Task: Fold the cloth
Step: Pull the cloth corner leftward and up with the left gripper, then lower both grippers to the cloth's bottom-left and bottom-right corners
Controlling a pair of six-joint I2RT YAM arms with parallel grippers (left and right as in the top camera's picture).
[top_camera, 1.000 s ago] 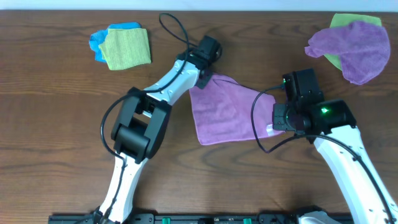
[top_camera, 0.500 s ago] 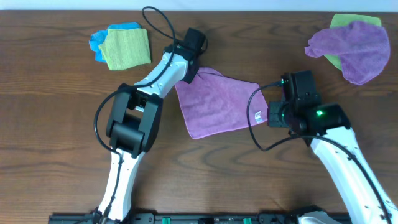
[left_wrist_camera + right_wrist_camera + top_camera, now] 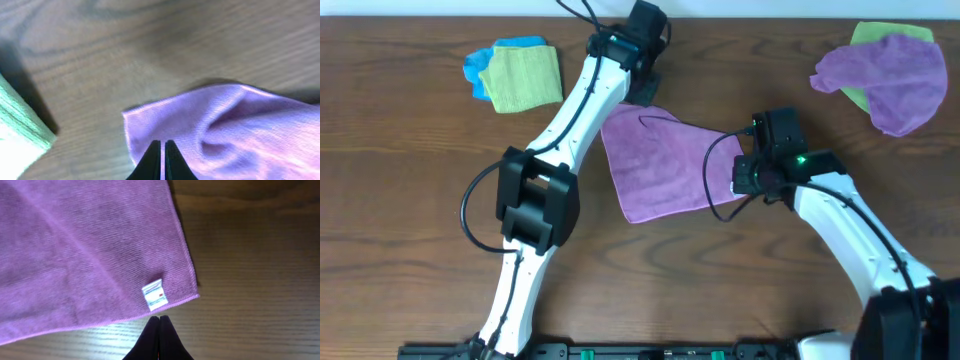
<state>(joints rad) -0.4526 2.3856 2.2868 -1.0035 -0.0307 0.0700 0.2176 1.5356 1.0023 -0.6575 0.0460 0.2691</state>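
Note:
The cloth [image 3: 660, 165], pinkish-purple, lies spread on the wooden table with a few wrinkles. Its white tag [image 3: 153, 295] sits near the right corner. My left gripper [image 3: 646, 92] hovers at the cloth's far left corner. In the left wrist view its fingers [image 3: 162, 145] are pressed almost together over the cloth [image 3: 240, 130], with nothing seen between them. My right gripper [image 3: 740, 185] is at the cloth's right edge. In the right wrist view its fingers [image 3: 159, 319] are shut and empty above bare wood, just off the cloth's hem [image 3: 75, 245] below the tag.
A lime-green cloth [image 3: 523, 76] lies on a blue cloth [image 3: 480, 65] at the back left; its edge shows in the left wrist view [image 3: 20, 132]. A violet purple cloth [image 3: 885, 75] lies over a green one at the back right. Arm cables loop above the cloth.
The cloth slid left across the table and now lies flat. My left arm swung toward the table's far edge. My right gripper moved left and down, its tip now just off the tag corner.

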